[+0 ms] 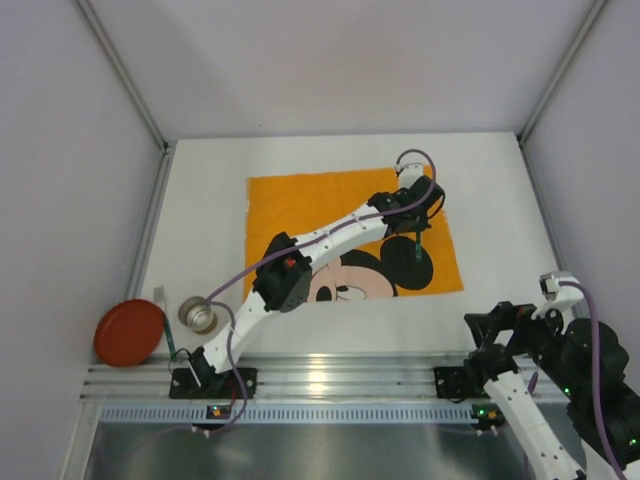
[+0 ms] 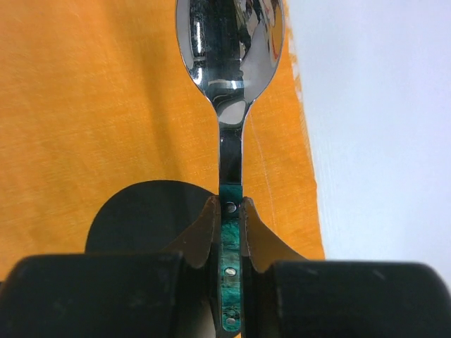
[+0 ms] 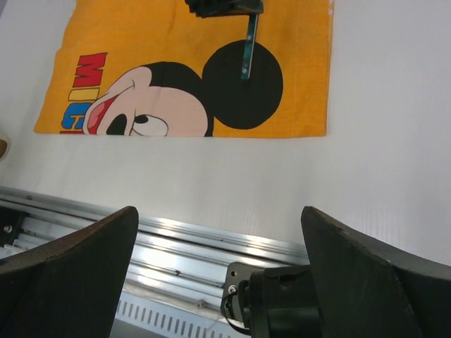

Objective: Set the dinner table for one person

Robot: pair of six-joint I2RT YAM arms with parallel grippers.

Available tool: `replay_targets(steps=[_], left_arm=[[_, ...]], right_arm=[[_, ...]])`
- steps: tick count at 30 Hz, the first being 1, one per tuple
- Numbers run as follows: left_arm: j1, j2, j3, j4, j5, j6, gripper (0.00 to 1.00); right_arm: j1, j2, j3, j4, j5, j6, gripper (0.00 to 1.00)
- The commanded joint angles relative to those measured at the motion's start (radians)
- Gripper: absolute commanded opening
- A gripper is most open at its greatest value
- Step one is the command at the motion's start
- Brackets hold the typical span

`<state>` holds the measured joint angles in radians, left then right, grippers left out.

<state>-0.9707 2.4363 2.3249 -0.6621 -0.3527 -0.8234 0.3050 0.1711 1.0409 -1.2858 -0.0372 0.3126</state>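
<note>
Fingers point(image 2: 199, 236) of the left gripper point(image 2: 229, 205) clamp the spoon's point(image 2: 229, 42) green handle over the orange cloth point(image 2: 106, 105); the right gripper's point(image 3: 218, 215) fingers point(image 3: 70, 267) stand apart, empty, above the table point(image 3: 394, 105).

Spoon point(image 2: 229, 42) in left pincer point(image 2: 228, 205) is showing marbled green handle, silver bowl; cloth point(image 2: 106, 105) beneath is showing orange, black.

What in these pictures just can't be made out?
- Spoon: the tip of its bowl is cut off by the top edge of the left wrist view.
- Left gripper: in the right wrist view the top edge cuts it off, hiding the spoon's bowl.
- Slim utensil between plate and cup, top view: too small to identify.
</note>
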Motion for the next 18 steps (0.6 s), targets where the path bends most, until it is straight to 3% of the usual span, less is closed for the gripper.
replay_targets(steps=[1, 11, 12, 17, 18], left_arm=[[0.016, 0.033, 0.019, 0.114, 0.090, -0.028, 0.00], [0.035, 0.127, 0.028, 0.196, 0.153, -0.111, 0.01], [0.038, 0.132, 0.025, 0.202, 0.161, -0.135, 0.04], [0.041, 0.113, 0.025, 0.225, 0.155, -0.135, 0.43], [0.043, 0.095, 0.025, 0.223, 0.152, -0.131, 0.45]], right_arm=[[0.016, 0.014, 0.048, -0.035, 0.063, -0.026, 1.00], [0.092, 0.027, 0.033, -0.027, 0.122, -0.007, 1.00], [0.104, 0.031, 0.030, -0.026, 0.132, -0.003, 1.00], [0.138, 0.044, 0.031, -0.024, 0.158, 0.008, 1.00], [0.143, 0.047, 0.030, -0.024, 0.160, 0.008, 1.00]])
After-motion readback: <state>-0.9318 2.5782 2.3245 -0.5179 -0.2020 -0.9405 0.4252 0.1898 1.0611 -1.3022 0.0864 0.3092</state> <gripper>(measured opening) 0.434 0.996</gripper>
